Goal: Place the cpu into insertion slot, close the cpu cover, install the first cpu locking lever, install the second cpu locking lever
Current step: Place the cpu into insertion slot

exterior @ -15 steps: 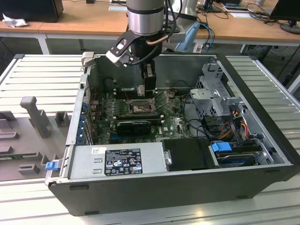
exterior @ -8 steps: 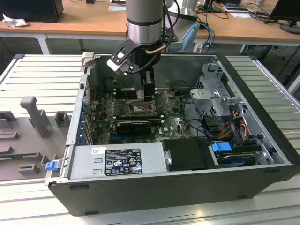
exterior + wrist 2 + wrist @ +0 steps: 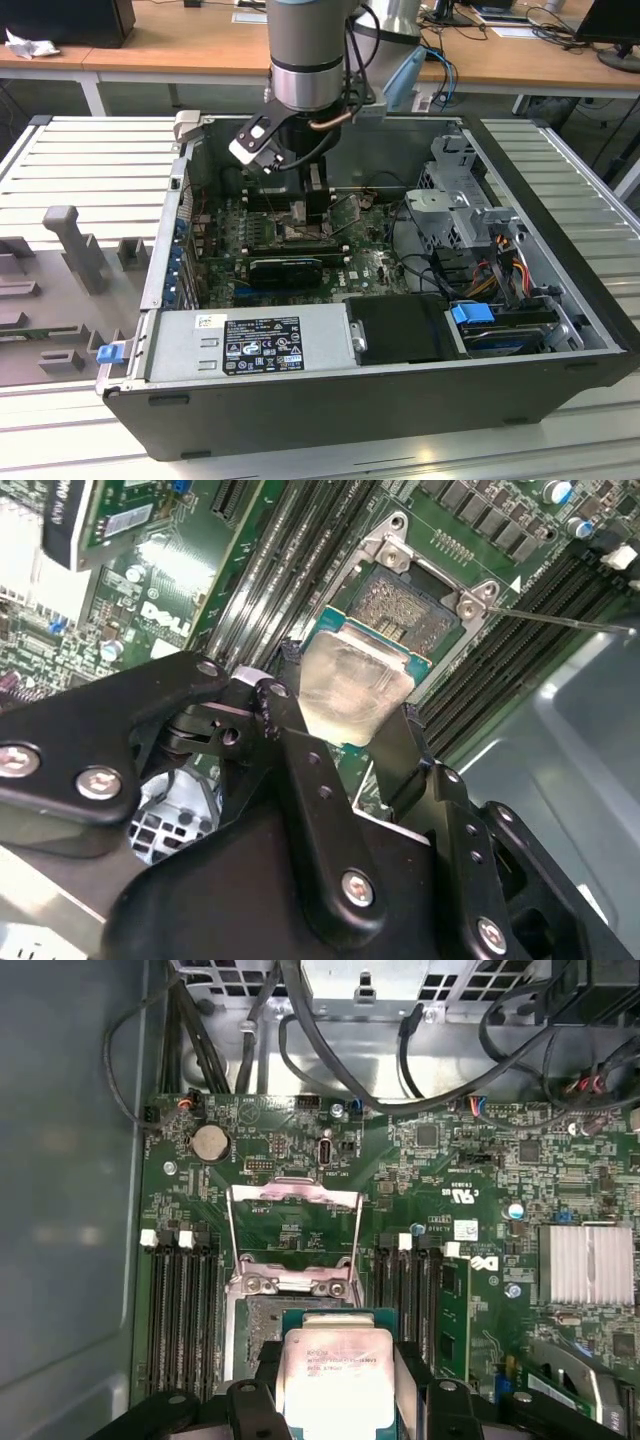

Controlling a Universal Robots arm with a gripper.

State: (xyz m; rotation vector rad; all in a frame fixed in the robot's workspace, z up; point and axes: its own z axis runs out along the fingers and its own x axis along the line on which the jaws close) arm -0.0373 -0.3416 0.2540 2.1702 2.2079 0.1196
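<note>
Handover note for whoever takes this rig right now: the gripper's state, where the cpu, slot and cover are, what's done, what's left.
Gripper: shut on the cpu, gripping it by its edges.
The cpu hangs over the insertion slot and partly covers it. Bare pin field shows beyond it, so it looks unseated.
The cpu cover stands open. A locking lever is swung free.
Done: cpu in the grip at the slot.
Left: seating the cpu, closing the cover, both levers.
</note>
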